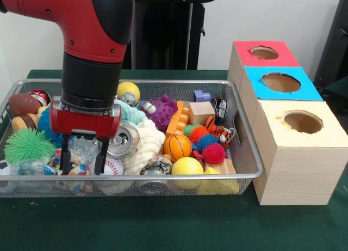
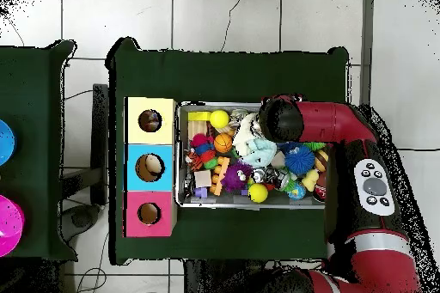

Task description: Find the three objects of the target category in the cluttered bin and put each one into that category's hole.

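Front view: the wire-mesh bin (image 1: pixel 247 172) sits on the green table (image 1: pixel 163 224), packed with toys. Among them are a smooth yellow ball (image 1: pixel 187 167), a small basketball (image 1: pixel 177 146), spiky rubber balls in red (image 1: pixel 213 153) and green (image 1: pixel 28 145), a dented silver can (image 1: pixel 124 139) and a cream knitted cloth (image 1: pixel 142 147). The gripper (image 1: pixel 82 165) hangs low over the bin's left part, its two black fingers (image 1: pixel 100 159) apart, with nothing clamped between them. Below them lies a white cloth with coloured spots (image 1: pixel 81 168). Right of the bin stands a row of wood-grain boxes; the nearest carries the hole (image 1: pixel 303 122), round and rough-edged in a yellow surround. Behind it are the blue-surround hole (image 1: pixel 280 82) and the red-surround hole (image 1: pixel 264 53).

Overhead view: the bin (image 2: pixel 183 154) lies beside the three boxes, with the yellow-topped hole (image 2: pixel 150 120) uppermost in the picture. The red arm (image 2: pixel 344 126) reaches over the bin's clutter; the fingers are hidden beneath it here.
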You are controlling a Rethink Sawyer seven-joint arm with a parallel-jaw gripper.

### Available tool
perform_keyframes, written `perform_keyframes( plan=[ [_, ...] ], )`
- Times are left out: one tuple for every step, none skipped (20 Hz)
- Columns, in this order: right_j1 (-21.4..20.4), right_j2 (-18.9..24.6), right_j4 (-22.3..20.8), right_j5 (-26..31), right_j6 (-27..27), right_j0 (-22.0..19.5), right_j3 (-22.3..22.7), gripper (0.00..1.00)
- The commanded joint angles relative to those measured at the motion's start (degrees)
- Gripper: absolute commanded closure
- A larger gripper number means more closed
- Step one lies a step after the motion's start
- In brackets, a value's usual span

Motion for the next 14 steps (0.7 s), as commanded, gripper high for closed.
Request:
perform_keyframes(
  plan=[
    [2.5, 3.5, -3.4, -0.8, -3.7, -0.1, 0.7, 0.00],
    [3.0, 3.2, -3.6, -0.5, -3.5, 0.2, 0.5, 0.00],
    [3.4, 2.7, -4.2, -0.4, -3.4, 0.6, 0.3, 0.00],
    [3.7, 2.2, -4.7, -0.3, -3.2, 0.9, 0.0, 0.00],
    [3.9, 1.7, -5.3, -0.1, -3.1, 1.3, -0.2, 0.00],
    [3.7, 1.2, -5.6, 0.0, -2.9, 1.5, -0.1, 0.00],
    [3.6, 0.8, -5.9, 0.2, -2.7, 1.7, -0.1, 0.00],
    [3.5, 0.5, -6.0, 0.5, -2.5, 1.7, 0.1, 0.00],
    [3.6, 0.3, -6.3, 0.7, -2.7, 1.7, 0.2, 0.00],
    [3.8, 0.3, -6.5, 0.6, -2.8, 1.5, 0.2, 0.00],
    [4.1, 0.2, -6.7, 0.5, -3.0, 1.4, 0.2, 0.00],
    [4.5, 0.1, -7.0, 0.2, -3.0, 1.3, 0.1, 0.00],
    [4.8, 0.0, -7.3, 0.0, -3.0, 1.3, -0.1, 0.00],
    [5.1, -0.3, -7.8, -0.2, -3.1, 1.3, -0.1, 0.00]
  ],
)
